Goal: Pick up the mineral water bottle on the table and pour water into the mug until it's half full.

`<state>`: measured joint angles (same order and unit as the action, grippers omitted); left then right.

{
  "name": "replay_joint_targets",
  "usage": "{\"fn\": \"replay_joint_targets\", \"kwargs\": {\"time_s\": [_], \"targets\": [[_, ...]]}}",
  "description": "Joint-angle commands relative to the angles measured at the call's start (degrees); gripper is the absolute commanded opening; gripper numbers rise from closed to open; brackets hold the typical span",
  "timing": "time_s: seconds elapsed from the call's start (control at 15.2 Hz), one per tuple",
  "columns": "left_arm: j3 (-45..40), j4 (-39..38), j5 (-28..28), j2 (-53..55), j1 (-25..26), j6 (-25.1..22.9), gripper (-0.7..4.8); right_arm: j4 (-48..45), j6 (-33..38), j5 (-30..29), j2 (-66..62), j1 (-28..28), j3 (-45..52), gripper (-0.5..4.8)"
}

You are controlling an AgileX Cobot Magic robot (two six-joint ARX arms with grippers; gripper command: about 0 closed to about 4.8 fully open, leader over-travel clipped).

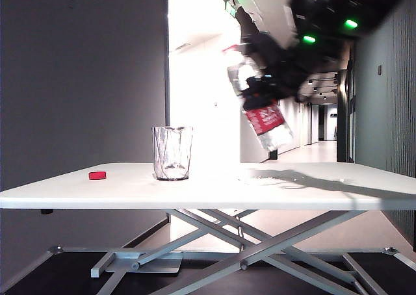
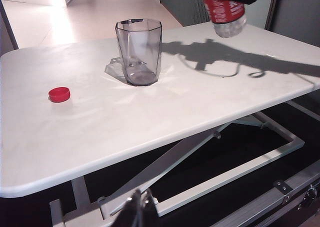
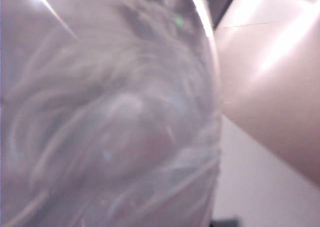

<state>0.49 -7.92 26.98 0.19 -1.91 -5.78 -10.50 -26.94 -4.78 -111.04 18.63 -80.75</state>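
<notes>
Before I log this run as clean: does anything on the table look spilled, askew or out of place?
No spill shows on the table. The mug stands upright and looks empty; the red cap lies loose beside it. The right gripper holds the mineral water bottle tilted in the air, not over the mug. The left gripper sits shut near the table edge.

bottle (image 3: 110,117): blurred, fills right wrist view | right tool (image 1: 270,87): motion-blurred | left tool (image 2: 137,212): mostly cut off

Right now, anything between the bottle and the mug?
Nothing visible. The right gripper holds the mineral water bottle tilted in the air, to the right of the mug. Only bare table lies between. The red cap sits on the mug's far side.
</notes>
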Motion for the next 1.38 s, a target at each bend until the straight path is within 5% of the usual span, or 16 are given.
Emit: {"fn": "replay_joint_targets", "kwargs": {"time_s": [0.07,0.26,0.66,1.38], "targets": [[0.09,-0.15,0.20,0.02,-0.02,-0.26,-0.05,-1.29,-7.61,7.04,1.07,2.29,-1.88,1.92],[0.09,-0.17,0.17,0.02,-0.02,-0.26,-0.05,-1.86,-13.97,14.10,0.13,4.81,-1.90,1.92],[0.09,-0.11,0.15,0.02,-0.02,-0.37,-0.05,-3.61,-16.06,15.65,-4.76,5.20,-2.89,1.92],[0.09,-0.15,0.17,0.02,-0.02,-1.31,-0.05,-6.38,-35.85,24.15,-9.11,7.80,-6.91,1.87]]}}
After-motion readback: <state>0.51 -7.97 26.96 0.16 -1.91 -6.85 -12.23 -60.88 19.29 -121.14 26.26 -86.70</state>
